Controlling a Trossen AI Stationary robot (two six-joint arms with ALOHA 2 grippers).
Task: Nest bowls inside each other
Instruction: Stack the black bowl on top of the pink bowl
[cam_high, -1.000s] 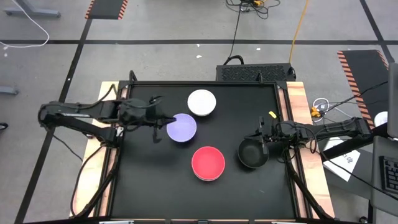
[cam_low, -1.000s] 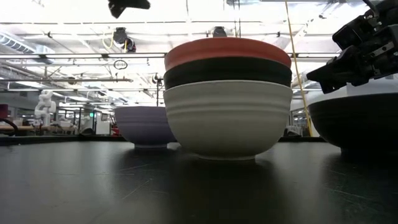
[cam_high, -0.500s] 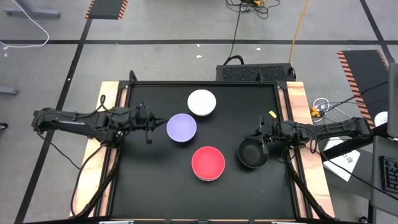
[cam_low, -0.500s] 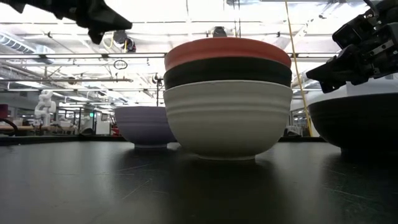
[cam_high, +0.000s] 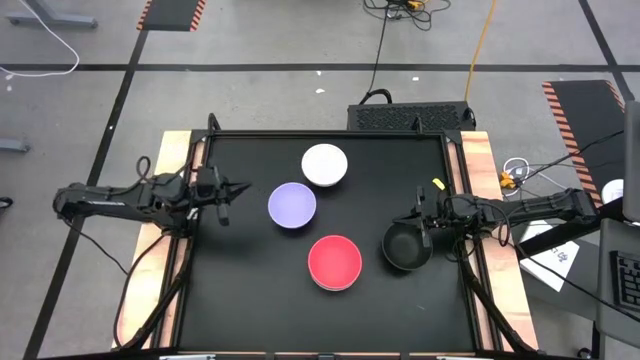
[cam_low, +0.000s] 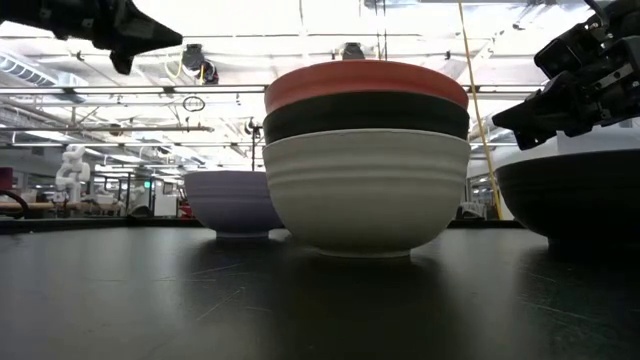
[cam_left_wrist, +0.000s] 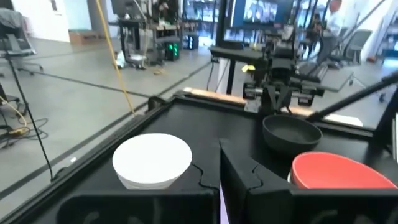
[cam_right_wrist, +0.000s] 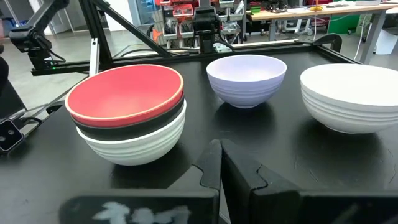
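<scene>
Start from the table (cam_high: 240, 300): it carries four bowl positions. The stack (cam_high: 335, 262) near the middle front holds three bowls, red over black over white, as the right wrist view shows. The lavender bowl (cam_high: 292, 205) stands alone just left of centre, the white bowl (cam_high: 325, 165) stands alone behind it toward the far edge, and the black bowl (cam_high: 406, 247) sits at the right side, just beside the stack.

Next, compare the two arms. The left tool (cam_high: 232, 190) hangs over the left margin of the table with its fingers fully closed and nothing between them. The lavender bowl lies directly ahead of it, along the line the arm already points, with a clear gap between them. The right tool (cam_high: 425, 222) is also fully closed; it sits at the rim of the black bowl on the side toward its own arm, and it has no grip on that rim.

You should judge the left arm nearer to the lavender and white bowls, and the right arm nearer to the black bowl and the stack.
</scene>
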